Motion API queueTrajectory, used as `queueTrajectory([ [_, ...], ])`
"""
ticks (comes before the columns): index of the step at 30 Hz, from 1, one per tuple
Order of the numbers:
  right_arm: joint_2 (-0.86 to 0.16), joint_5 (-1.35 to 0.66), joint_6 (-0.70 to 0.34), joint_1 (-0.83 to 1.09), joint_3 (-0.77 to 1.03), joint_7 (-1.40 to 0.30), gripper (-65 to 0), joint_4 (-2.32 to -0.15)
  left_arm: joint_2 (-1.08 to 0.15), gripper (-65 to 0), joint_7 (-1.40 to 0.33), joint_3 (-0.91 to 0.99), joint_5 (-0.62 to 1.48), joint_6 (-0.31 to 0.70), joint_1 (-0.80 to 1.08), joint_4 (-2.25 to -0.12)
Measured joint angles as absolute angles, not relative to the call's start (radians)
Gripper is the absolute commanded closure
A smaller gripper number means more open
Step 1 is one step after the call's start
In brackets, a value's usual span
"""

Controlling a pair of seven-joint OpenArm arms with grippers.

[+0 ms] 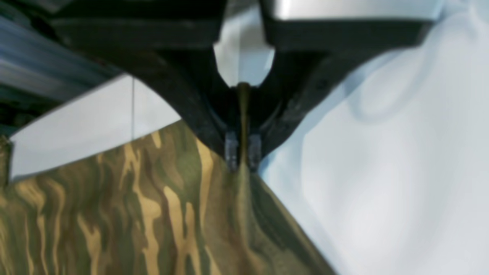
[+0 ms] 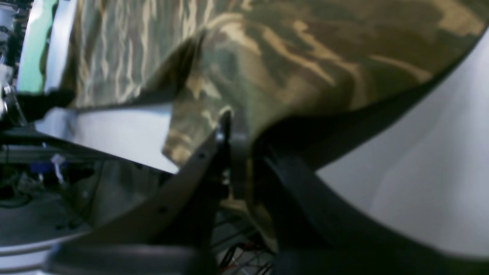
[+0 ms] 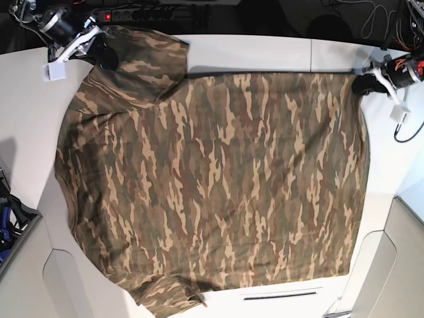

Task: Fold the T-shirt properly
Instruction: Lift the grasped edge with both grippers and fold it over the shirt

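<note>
Where the white worktop [image 3: 265, 50] carries it, the T-shirt [image 3: 212, 179] lies spread almost flat in the base view, its camouflage of tan, brown and dark green covering most of the surface. One sleeve reaches toward the top left corner of that view and another sits at the bottom edge, left of centre.

The left tool [image 1: 243, 152] is at the top right corner of the cloth in the base view. Its wrist view shows the two dark fingers drawn together on a thin pinch of the T-shirt's edge, the cloth running up between the pads and fanning out below them over the pale worktop.

The right tool [image 2: 233, 152] is at the top left corner of the base view, at the sleeve. Its own view, though blurred, shows it clamped on a fold of the shirt, with the cloth lifted off the worktop and draping over the fingers, a shadowed hollow beneath it.
</note>
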State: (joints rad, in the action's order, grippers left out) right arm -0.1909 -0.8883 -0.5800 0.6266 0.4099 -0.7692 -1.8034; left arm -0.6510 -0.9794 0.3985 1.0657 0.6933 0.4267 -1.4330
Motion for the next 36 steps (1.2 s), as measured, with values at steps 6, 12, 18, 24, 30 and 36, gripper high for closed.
queueTrajectory([
  [6, -0.191, -0.993, -0.58, 0.639, 0.509, -0.795, 0.0, -1.831, -0.627, 0.0, -0.964, 0.523, 1.109, 0.693, 0.451, -1.523],
  [12, -0.188, -1.015, -0.585, 0.567, 0.565, -0.814, 0.0, -1.865, -0.626, 0.0, -0.88, 0.564, 1.134, 0.693, 0.451, -1.551],
  [18, -0.188, -0.937, -0.587, 0.418, 0.565, -0.82, 0.0, -1.864, -0.616, 0.0, -0.778, 0.564, 1.045, 0.697, 0.433, -1.552],
  [24, -0.199, -0.889, -0.585, 0.274, 0.545, -0.826, 0.0, -1.811, -0.538, 0.0, -0.704, 0.563, 0.916, 0.703, 0.309, -1.538],
  [30, -0.208, -0.816, -0.587, 0.147, 0.486, -0.82, 0.0, -1.703, -0.53, 0.0, -0.647, 0.543, 0.799, 0.704, 0.211, -1.507],
  [36, -0.208, -0.743, -0.582, -0.033, 0.423, -0.811, 0.0, -1.525, -0.53, 0.0, -0.52, 0.447, 0.65, 0.672, 0.122, -1.441],
])
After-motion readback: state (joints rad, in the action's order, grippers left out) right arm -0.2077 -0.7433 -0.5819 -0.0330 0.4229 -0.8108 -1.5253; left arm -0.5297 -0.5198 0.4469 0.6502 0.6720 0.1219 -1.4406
